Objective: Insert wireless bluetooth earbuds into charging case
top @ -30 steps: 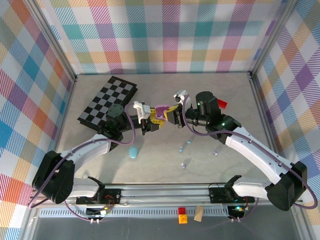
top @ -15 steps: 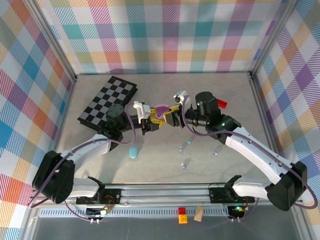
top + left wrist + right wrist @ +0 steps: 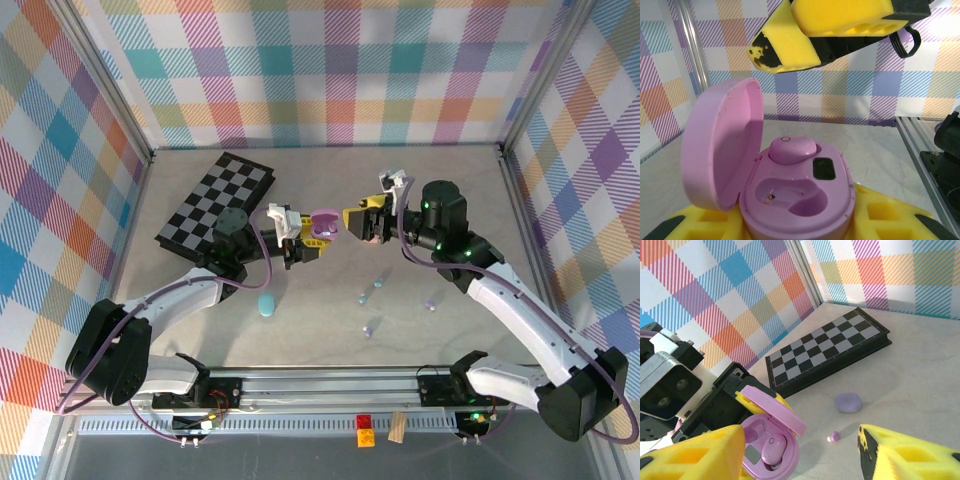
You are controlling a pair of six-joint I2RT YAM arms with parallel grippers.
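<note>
1. The top camera looked down from above and behind my bases, taking in the whole table (image 3: 320,170) from afar
2. My left wrist camera sat very close to the open pink case (image 3: 805,200), facing a plaid wall (image 3: 865,90)
3. My right wrist camera slanted down toward the chessboard (image 3: 827,352); all views shared that case

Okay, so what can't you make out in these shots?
- Top view: loose earbuds, too small to see their stems.
- Left wrist view: left gripper, its contact hidden under the charging case.
- Right wrist view: the case's front, cut off by the bottom edge.
</note>
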